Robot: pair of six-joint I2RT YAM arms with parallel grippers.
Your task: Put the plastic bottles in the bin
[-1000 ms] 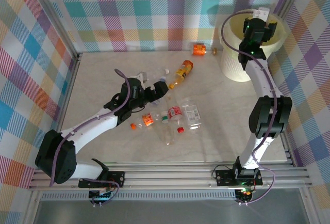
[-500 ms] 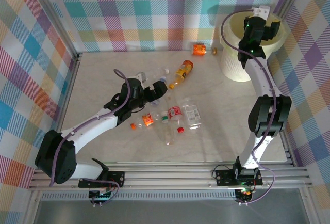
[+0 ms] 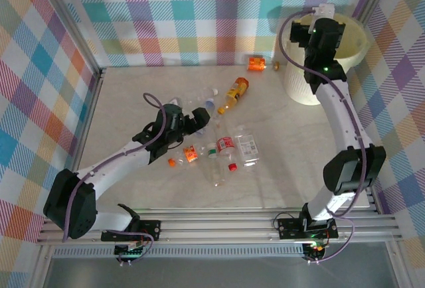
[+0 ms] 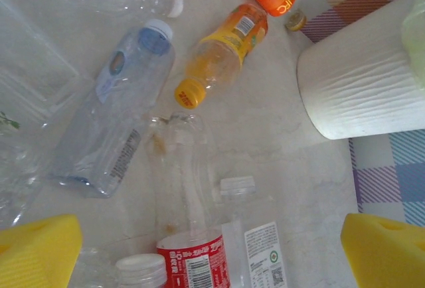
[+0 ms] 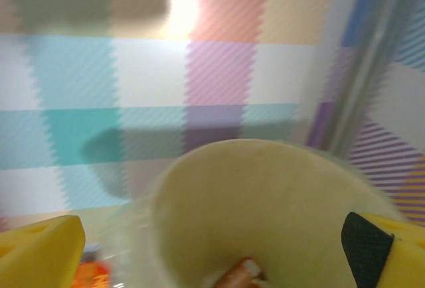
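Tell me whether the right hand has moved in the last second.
Yes. Seen from above, the right hand shifted left, from the middle of the bin toward its left rim.

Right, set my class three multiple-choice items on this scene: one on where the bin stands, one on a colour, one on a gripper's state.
1. Where does the bin stand?
A. At the far right corner of the table
B. At the near left corner
C. In the middle

2. What colour is the cap of the long orange bottle?
A. Blue
B. Yellow
C. White

3. How is the left gripper?
A. Shut on a bottle
B. Open above a red-labelled bottle
C. Shut and empty

Answers:
1 A: the top view puts it at the far right corner.
2 B: the left wrist view shows a yellow cap.
3 B: its yellow pads stand wide apart, gripping nothing.
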